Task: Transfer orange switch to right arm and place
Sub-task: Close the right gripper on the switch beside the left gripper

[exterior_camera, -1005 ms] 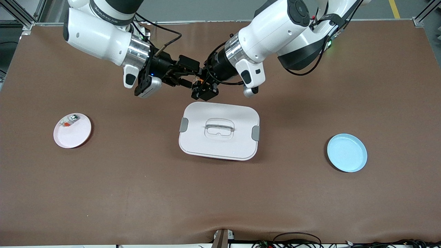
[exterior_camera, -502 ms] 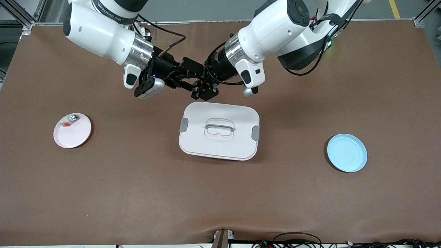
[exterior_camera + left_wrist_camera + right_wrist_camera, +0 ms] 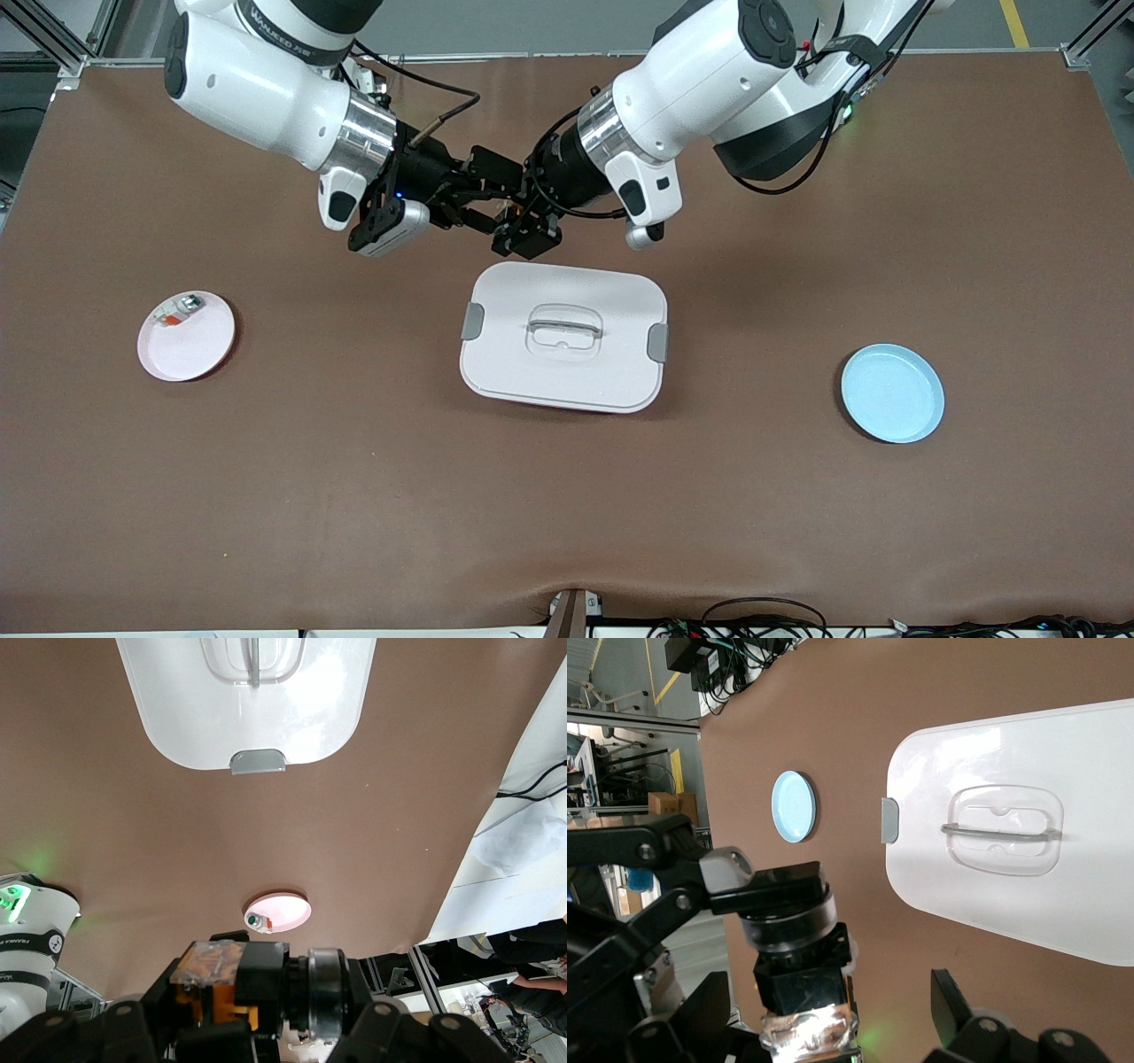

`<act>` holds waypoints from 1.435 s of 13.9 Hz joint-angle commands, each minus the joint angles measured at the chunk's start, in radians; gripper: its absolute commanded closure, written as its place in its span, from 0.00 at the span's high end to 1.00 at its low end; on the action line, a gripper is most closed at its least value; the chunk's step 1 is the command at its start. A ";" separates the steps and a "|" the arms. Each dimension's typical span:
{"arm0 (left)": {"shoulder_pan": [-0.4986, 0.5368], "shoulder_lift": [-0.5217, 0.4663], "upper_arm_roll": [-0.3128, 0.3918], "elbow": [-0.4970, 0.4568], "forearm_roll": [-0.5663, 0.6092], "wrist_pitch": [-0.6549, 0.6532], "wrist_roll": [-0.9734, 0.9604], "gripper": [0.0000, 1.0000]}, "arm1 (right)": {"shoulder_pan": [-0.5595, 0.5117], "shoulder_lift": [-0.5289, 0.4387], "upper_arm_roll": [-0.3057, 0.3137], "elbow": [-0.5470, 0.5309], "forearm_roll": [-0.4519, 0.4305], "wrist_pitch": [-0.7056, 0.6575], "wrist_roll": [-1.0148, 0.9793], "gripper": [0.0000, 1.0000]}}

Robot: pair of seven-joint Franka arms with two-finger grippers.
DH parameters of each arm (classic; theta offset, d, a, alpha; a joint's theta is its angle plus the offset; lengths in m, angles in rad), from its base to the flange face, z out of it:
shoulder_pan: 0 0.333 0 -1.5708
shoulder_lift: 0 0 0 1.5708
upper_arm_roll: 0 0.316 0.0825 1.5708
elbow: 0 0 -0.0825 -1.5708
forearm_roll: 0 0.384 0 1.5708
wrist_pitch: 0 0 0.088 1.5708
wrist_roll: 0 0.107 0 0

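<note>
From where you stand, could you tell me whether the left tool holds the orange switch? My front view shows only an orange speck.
Observer: Yes; the left wrist view shows the orange switch gripped in the left tool.
Operator: Is the right tool lined up?
Observer: The right wrist view shows the switch's black barrel directly ahead of the right tool.
Operator: Are they over the white box?
Observer: Both wrist views show bare table around the switch, the white box beside.

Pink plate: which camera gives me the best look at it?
Front view: the pink plate shows whole from above, with a small part on it. The left wrist view shows it tiny and distant; the right wrist view does not show it.
</note>
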 commanded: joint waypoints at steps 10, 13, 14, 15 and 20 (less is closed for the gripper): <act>-0.007 0.001 0.001 0.010 0.023 0.012 -0.025 0.30 | -0.001 0.001 -0.005 0.016 -0.014 -0.016 -0.086 0.00; -0.007 0.001 0.001 0.010 0.023 0.012 -0.025 0.30 | -0.001 0.003 -0.005 0.017 -0.014 -0.014 -0.088 0.00; -0.008 0.001 0.001 0.008 0.024 0.012 -0.025 0.33 | -0.001 0.003 -0.005 0.016 -0.014 -0.014 -0.091 0.00; -0.007 0.001 0.001 0.008 0.025 0.012 -0.023 0.43 | -0.001 0.003 -0.005 0.017 -0.014 -0.014 -0.091 0.00; -0.007 -0.001 0.001 0.010 0.023 0.012 -0.027 1.00 | -0.005 0.001 -0.011 0.017 -0.015 -0.016 -0.102 0.00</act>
